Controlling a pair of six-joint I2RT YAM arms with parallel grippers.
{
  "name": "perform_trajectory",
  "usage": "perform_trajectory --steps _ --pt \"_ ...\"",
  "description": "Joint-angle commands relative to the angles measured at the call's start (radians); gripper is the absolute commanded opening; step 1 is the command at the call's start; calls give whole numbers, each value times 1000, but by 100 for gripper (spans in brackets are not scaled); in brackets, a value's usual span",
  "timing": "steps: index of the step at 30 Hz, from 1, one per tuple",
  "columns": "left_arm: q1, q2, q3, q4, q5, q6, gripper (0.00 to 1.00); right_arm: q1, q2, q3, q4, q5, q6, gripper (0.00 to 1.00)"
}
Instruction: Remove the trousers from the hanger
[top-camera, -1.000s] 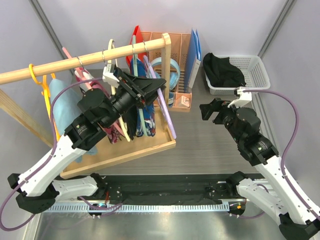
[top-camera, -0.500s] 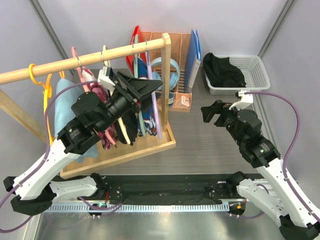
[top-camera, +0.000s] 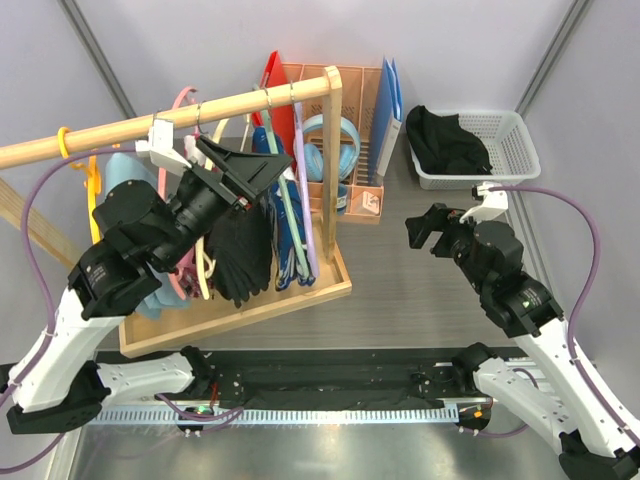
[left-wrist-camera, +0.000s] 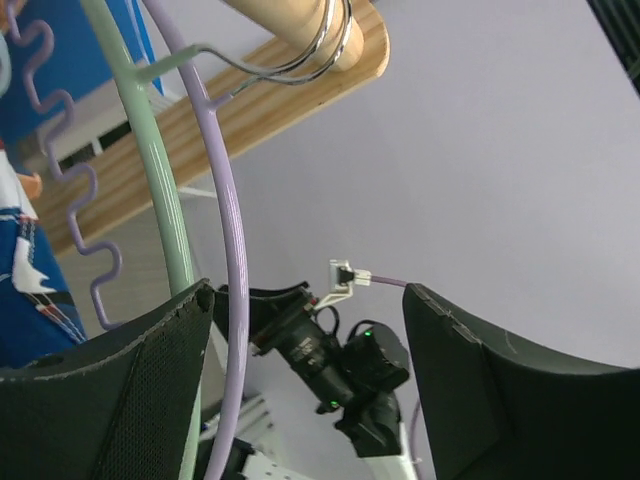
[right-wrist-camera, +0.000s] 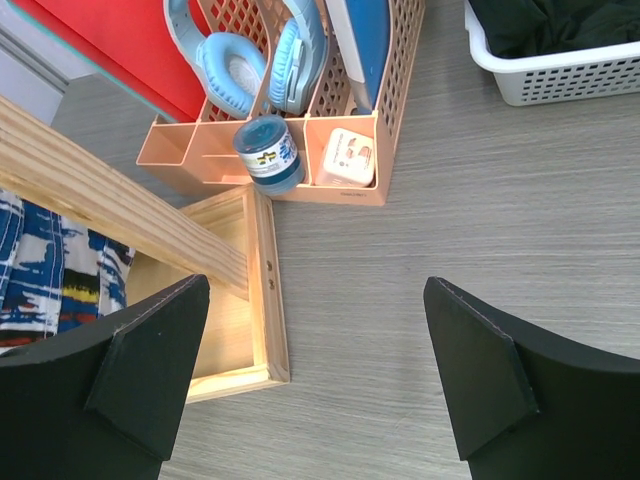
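The black gloves (top-camera: 243, 252) hang on a hanger under the wooden rod (top-camera: 120, 130). The dark blue printed trousers (top-camera: 291, 245) hang just right of them and show at the left edge of the left wrist view (left-wrist-camera: 20, 290) and of the right wrist view (right-wrist-camera: 40, 270). My left gripper (top-camera: 262, 168) is open, up by the rod. In its own view (left-wrist-camera: 310, 300) a lilac hanger (left-wrist-camera: 235, 260) runs between the jaws close to the left finger, and a green hanger (left-wrist-camera: 165, 200) lies beside it. My right gripper (top-camera: 425, 228) is open and empty over the table (right-wrist-camera: 315, 290).
A pink hanger (top-camera: 185, 100), a yellow hanger (top-camera: 65, 140) and a light-blue cloth (top-camera: 122, 175) hang further left. The rack's wooden base tray (top-camera: 330, 285) lies below. An orange organiser (top-camera: 350, 90) with headphones stands behind. A white basket (top-camera: 520, 140) holds black cloth (top-camera: 450, 140).
My left arm has drawn back to the left, gripper still up by the rod. The hangers have shifted and the black gloves now hang in fuller view. The right arm has barely moved.
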Motion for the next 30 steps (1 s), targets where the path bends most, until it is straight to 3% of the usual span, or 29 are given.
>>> perform_trajectory --steps 1,5,9,17,21,30 --pt "-1 11 60 -56 -22 264 76 2 -7 20 -5 23 -9 94" --pt "-4 -4 57 -33 49 500 76 5 -5 -10 -4 26 -10 94" --pt "-10 -29 41 -22 100 646 77 4 -10 -60 8 48 -4 94" --pt "-12 -199 -128 53 60 845 78 4 -68 -212 115 43 36 97" --pt "-10 -319 -221 80 96 866 79 4 -100 -270 147 -6 60 98" --pt "-10 -589 -337 103 264 714 84 2 -278 -407 161 -35 109 100"
